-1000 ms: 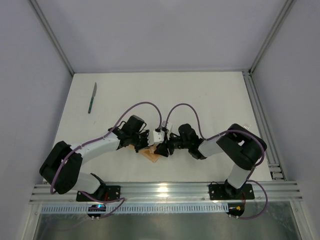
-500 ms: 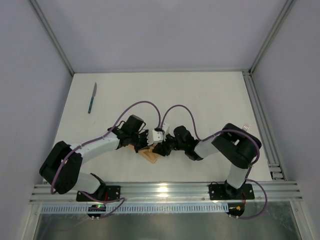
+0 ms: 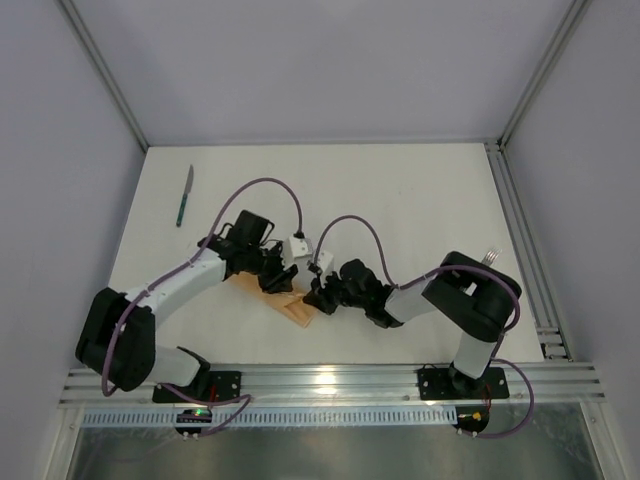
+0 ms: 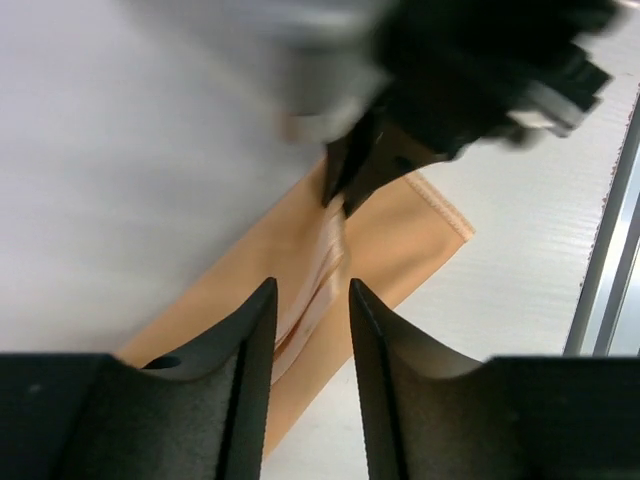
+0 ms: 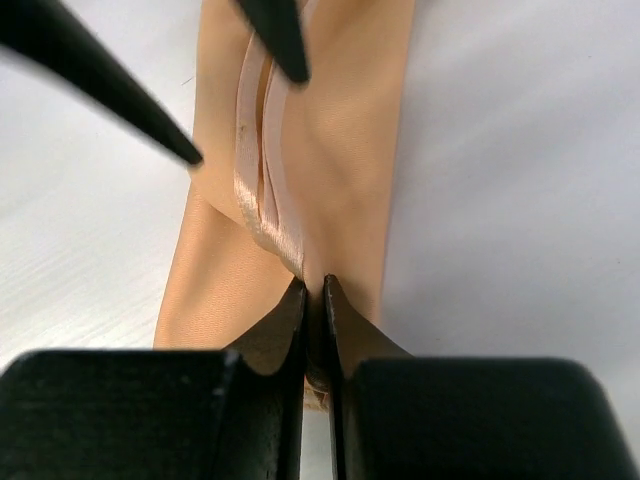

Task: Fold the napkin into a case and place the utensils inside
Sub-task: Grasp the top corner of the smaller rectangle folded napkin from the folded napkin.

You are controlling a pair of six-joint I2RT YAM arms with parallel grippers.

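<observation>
The peach-orange napkin [image 3: 297,313] lies folded into a narrow strip near the table's front, between my two arms. My right gripper [image 5: 313,292] is shut on a raised fold of the napkin [image 5: 350,150], pinching the layered hem. My left gripper [image 4: 310,300] hovers open just above the napkin [image 4: 400,250], with nothing between its fingers, facing the right gripper's fingers [image 4: 350,180]. In the top view the left gripper [image 3: 283,284] and right gripper [image 3: 313,299] nearly meet over the cloth. One utensil, with a teal handle and a silver end [image 3: 185,196], lies at the far left.
An aluminium rail [image 3: 320,383] runs along the near edge, seen also as the rail [image 4: 610,260] at the right of the left wrist view. Grey walls enclose the white table [image 3: 430,200]. Purple cables [image 3: 360,225] arch over both wrists.
My left gripper has opened, let go of the napkin and risen a little. My right gripper has closed on the napkin's fold and shifted slightly left.
</observation>
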